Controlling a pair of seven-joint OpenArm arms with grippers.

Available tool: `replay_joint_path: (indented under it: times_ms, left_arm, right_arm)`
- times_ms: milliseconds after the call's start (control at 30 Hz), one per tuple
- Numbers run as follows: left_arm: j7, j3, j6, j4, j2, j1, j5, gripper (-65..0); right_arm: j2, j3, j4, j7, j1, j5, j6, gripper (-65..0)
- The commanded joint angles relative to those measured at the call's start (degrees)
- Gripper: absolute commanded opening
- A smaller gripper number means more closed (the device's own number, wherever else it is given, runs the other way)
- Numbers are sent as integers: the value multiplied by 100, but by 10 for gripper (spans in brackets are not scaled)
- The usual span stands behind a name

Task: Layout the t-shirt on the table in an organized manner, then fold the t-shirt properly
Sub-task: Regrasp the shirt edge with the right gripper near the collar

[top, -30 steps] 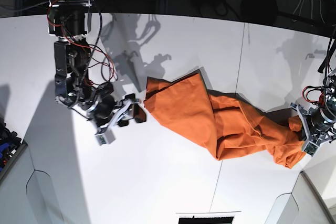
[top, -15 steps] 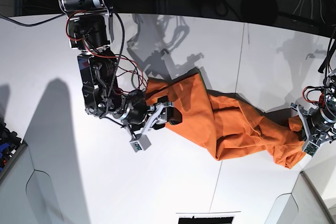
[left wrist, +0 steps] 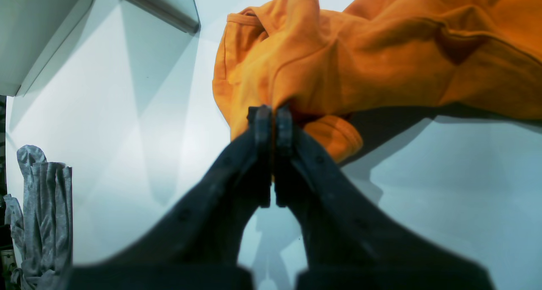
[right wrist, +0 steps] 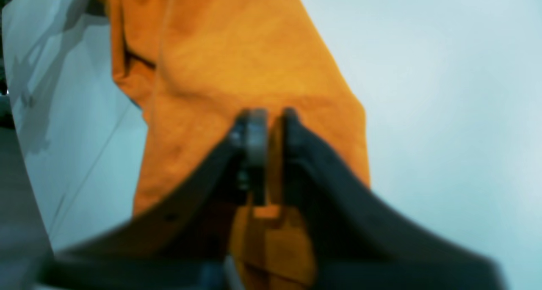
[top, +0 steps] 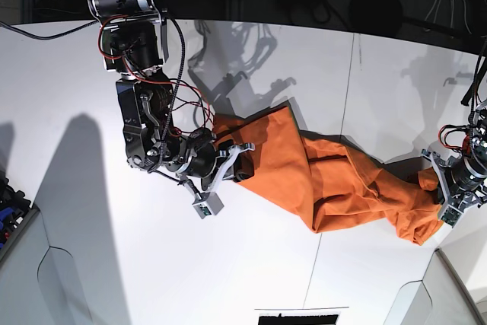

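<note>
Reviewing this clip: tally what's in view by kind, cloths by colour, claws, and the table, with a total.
Orange t-shirt: 1
Grey cloth, at the edge of the left wrist view: 1
Claws, one shut on the t-shirt, one still closing: 2 (left claw, right claw)
White table: 1
Total: 5

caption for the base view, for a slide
The left gripper pinches one end of the crumpled t-shirt on the table while the right gripper closes at the other.

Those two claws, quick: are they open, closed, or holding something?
Left gripper: closed, pinching the t-shirt at one end.
Right gripper: partly open, still closing on the t-shirt's other end.
</note>
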Motion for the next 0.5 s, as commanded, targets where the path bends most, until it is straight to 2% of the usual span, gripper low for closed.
replay_joint_path:
  times_ms: [0, 267, 467]
  left_arm:
    - [-101, -79, 48, 61, -140, -94, 33, -650]
    - [-98, -79, 48, 61, -144, -94, 35, -650]
    - [-103, -79, 48, 61, -142, -61, 33, -650]
  right_arm:
    - [-13, 0, 81, 173, 153, 105, 90, -650]
    - [37, 46, 92, 476, 186, 142, 90, -650]
    - [111, 391, 632, 575, 186, 564, 190, -650]
